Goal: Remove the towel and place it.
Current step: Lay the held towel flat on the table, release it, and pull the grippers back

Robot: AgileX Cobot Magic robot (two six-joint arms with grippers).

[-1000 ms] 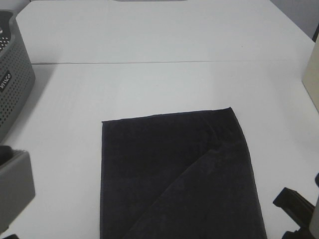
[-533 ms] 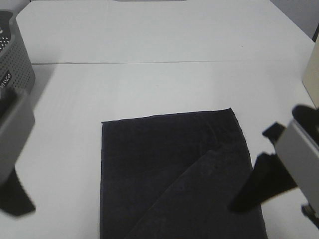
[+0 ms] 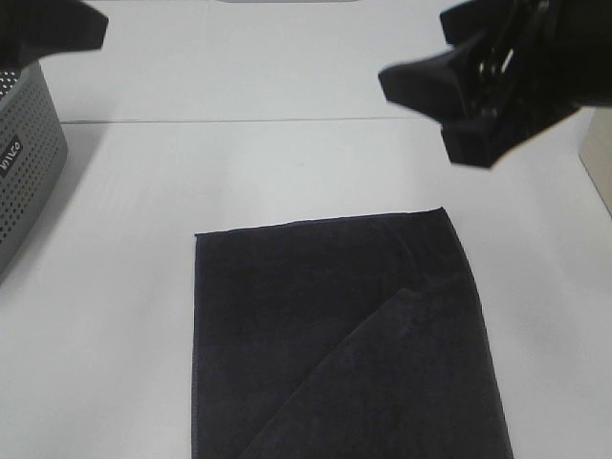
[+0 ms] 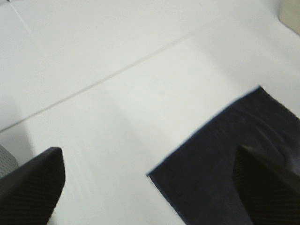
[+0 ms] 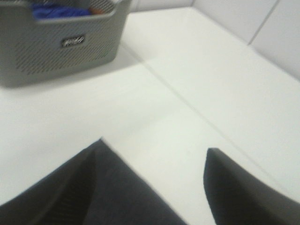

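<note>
Firstly, basket (image 3: 24, 163): grey perforated plastic, well to the left of the towel (image 3: 335, 335) and beyond its far edge, cut off by the frame. The right wrist view shows something blue (image 5: 61, 10) inside it.
Left gripper (image 4: 149, 154): raised above the table (image 3: 287, 163), out past the towel's far left corner. Its jaws are spread wide with nothing between them, and it touches no cloth.
Towel: dark charcoal terry lying flat on the table. Its far hemmed edge is straight, and its near end runs out of the high view. A diagonal flap is folded over its near right part.
Seam (image 3: 287, 120): a thin line across the white table, beyond the towel's far edge.
Right gripper (image 5: 154, 145): up in the air beyond the towel's far right corner, clear of the cloth. Its fingers are parted and hold nothing.
Beige object (image 3: 598, 163): to the right of the towel at the frame edge. What it is cannot be told.
</note>
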